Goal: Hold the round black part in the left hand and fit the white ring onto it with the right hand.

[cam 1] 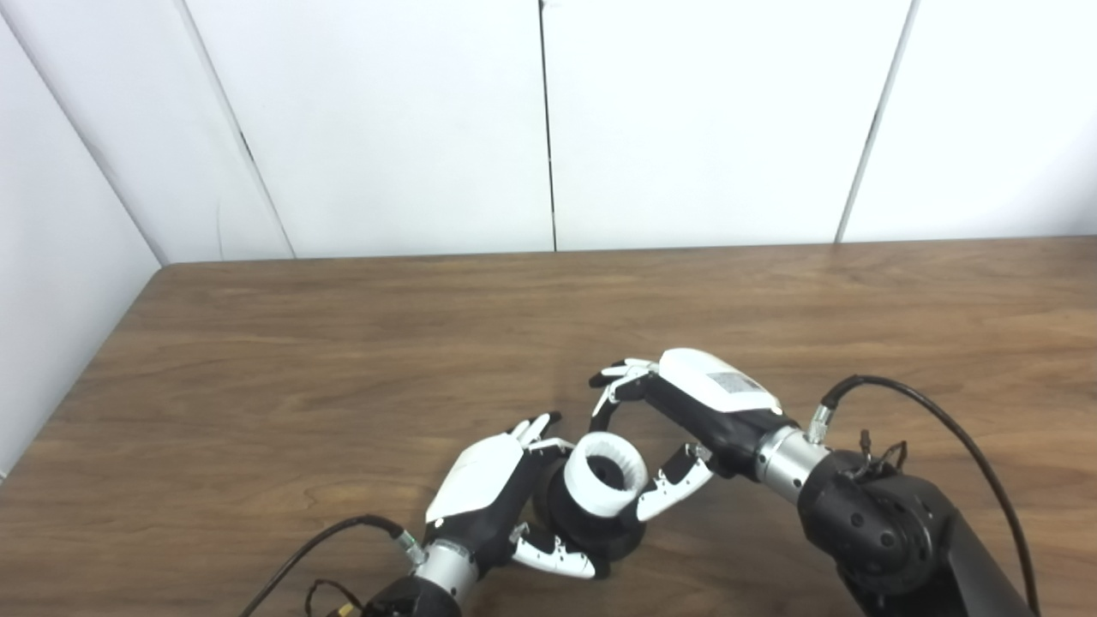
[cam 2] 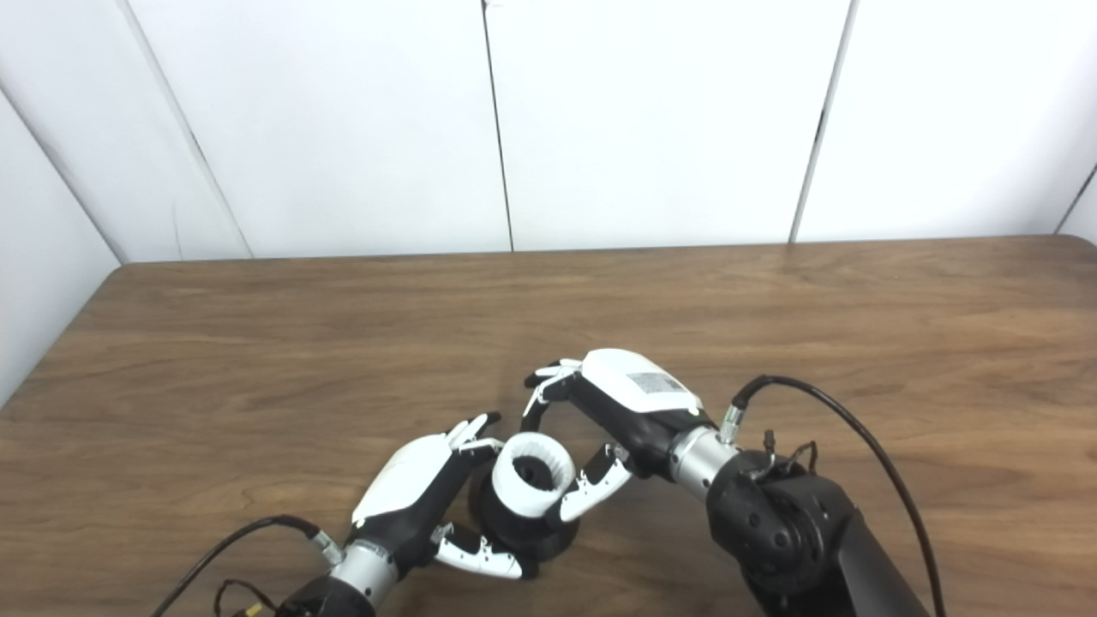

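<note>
My left hand (cam 1: 488, 501) is open around the round black part (cam 1: 591, 524), low at the wooden table (cam 1: 343, 360) near the front edge, fingers behind it and thumb in front. The white ring (cam 1: 606, 473) sits on top of the black part. My right hand (cam 1: 686, 411) arches over the ring from the right, fingers curled above and behind it, thumb (cam 1: 673, 490) touching its right side. Both show again in the right eye view: ring (cam 2: 538, 473), left hand (cam 2: 411, 488), right hand (cam 2: 621, 398).
White wall panels (cam 1: 548, 128) stand behind the table's far edge. The table's left edge (cam 1: 77, 377) runs diagonally at the left. Black cables (cam 1: 943, 420) loop from both wrists.
</note>
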### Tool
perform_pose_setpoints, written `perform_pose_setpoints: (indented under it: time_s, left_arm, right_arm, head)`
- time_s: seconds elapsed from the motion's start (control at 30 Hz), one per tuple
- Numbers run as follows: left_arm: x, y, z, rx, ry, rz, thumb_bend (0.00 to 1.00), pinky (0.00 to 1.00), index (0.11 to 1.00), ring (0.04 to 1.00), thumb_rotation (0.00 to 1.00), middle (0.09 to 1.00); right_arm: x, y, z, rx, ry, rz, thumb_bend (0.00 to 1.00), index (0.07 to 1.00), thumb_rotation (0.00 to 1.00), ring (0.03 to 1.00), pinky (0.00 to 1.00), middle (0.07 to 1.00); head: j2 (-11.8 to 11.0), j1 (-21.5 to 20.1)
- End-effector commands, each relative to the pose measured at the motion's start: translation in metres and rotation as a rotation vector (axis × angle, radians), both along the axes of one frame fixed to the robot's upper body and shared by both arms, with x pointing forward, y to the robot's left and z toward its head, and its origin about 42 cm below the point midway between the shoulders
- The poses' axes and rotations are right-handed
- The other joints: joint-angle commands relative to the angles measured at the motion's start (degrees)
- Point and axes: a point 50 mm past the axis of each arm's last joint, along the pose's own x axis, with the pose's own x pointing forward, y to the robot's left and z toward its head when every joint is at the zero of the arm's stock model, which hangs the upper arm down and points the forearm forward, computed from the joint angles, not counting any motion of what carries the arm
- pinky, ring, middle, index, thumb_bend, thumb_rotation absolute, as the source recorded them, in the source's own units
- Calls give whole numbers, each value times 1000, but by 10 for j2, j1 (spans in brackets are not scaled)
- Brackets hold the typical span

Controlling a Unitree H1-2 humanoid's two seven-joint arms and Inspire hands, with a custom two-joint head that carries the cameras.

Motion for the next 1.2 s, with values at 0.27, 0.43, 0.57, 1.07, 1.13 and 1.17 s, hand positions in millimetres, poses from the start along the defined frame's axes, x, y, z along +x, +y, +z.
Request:
perform_pose_setpoints:
  time_s: [0.27, 0.43, 0.57, 1.07, 1.13, 1.17]
  left_arm:
    - [1, -2, -7, 11, 50, 5, 886, 986, 713, 1000, 180, 1000]
    - [0, -2, -7, 10, 45, 6, 886, 986, 711, 1000, 178, 1000]
    - [0, -2, -8, 6, 49, 8, 882, 991, 708, 1000, 175, 1000]
    - [0, -5, -9, -1, 65, 15, 880, 1000, 705, 1000, 163, 1000]
    - [0, -6, -9, 0, 66, 15, 879, 996, 708, 1000, 163, 1000]
    - [0, -7, -9, 0, 66, 15, 879, 992, 708, 1000, 163, 1000]
  right_arm:
    - [-4, 7, 11, -79, -81, 60, 520, 494, 160, 941, 800, 878]
    - [-6, 9, 9, -113, -100, 69, 521, 494, 159, 942, 815, 874]
    - [-9, 11, 8, -148, -131, 78, 522, 493, 158, 943, 816, 879]
    - [-18, 15, 11, -214, -194, 120, 523, 493, 153, 947, 792, 881]
    - [-19, 16, 13, -228, -213, 129, 523, 493, 153, 945, 789, 879]
    - [-20, 16, 13, -235, -221, 133, 523, 493, 152, 944, 787, 877]
  head:
    - [0, -1]
    - [2, -1]
    - [1, -1]
    - [2, -3]
    - [1, -3]
    - [1, -2]
